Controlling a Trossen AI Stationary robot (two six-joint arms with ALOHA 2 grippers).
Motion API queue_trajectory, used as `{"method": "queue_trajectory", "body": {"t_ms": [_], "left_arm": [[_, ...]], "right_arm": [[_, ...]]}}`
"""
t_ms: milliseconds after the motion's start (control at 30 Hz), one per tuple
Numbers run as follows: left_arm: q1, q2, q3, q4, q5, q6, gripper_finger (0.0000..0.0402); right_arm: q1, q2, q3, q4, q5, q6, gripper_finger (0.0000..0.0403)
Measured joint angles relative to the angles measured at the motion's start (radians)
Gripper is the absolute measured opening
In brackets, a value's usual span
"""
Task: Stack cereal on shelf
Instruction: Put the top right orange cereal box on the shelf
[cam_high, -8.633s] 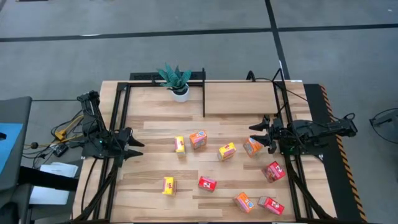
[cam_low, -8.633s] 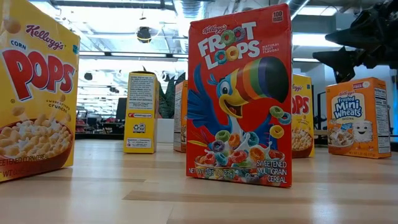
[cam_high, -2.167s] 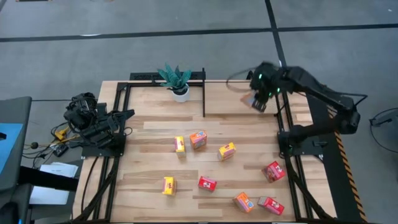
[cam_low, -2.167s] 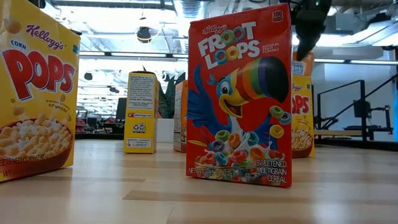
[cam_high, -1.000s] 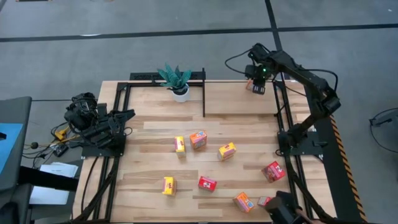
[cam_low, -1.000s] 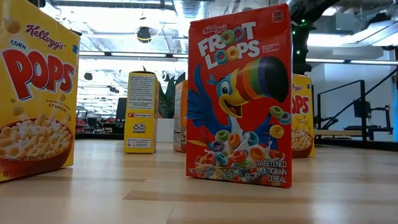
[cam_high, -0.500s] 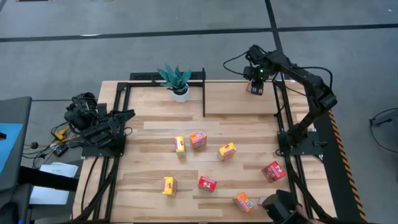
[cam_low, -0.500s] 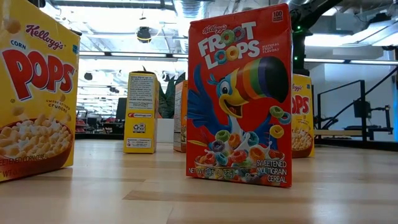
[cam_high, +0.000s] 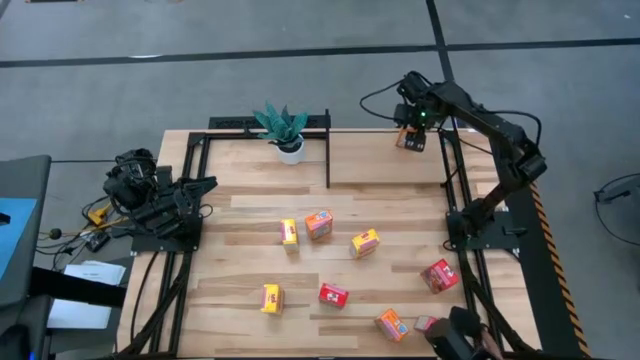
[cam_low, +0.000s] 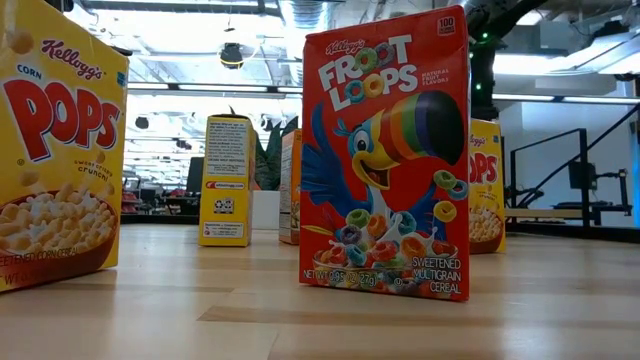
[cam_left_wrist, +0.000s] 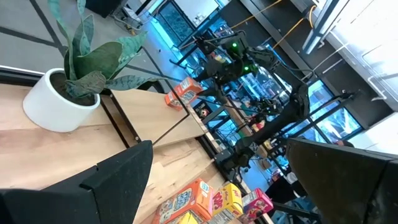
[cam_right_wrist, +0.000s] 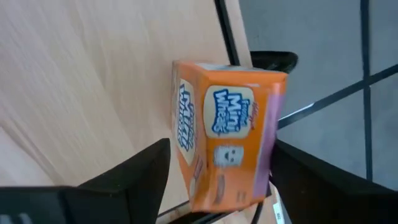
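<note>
Cereal box under inspection: an orange Mini-Wheats box (cam_right_wrist: 227, 134) standing between the two fingers of the right pincer (cam_high: 411, 135), at the far right corner of the shelf (cam_high: 385, 160). In the right wrist view a gap shows between the left finger and the box, so the right pincer is released and grasping nothing. The box's long axis runs lengthwise between the fingers, out toward their tips; its printed front faces the camera, its narrow side panel faces one finger. Whether its base sits fully on the wood cannot be told.

Just beside the right pincer runs the shelf's black post (cam_high: 447, 150). Well away from it, on the open desk (cam_high: 240, 280), the other cereal boxes (cam_high: 365, 242) stand scattered; the low view shows a Froot Loops box (cam_low: 385, 155) upright, long axis vertical, front toward the camera.

The left pincer (cam_high: 205, 185) waits at the desk's left edge, fingers spread wide and empty. A potted plant (cam_high: 283, 128) stands at the shelf's far left.
</note>
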Motion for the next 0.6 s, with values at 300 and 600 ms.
{"method": "queue_trajectory", "body": {"t_ms": [300, 600], "left_arm": [[0.0, 0.0, 0.0, 0.001, -0.002, 0.0, 0.0359], [0.0, 0.0, 0.0, 0.001, -0.015, -0.013, 0.0359]], "right_arm": [[0.057, -0.151, 0.002, 0.028, -0.002, 0.076, 0.0276], [0.127, -0.176, -0.005, -0.04, -0.049, 0.314, 0.0089]]}}
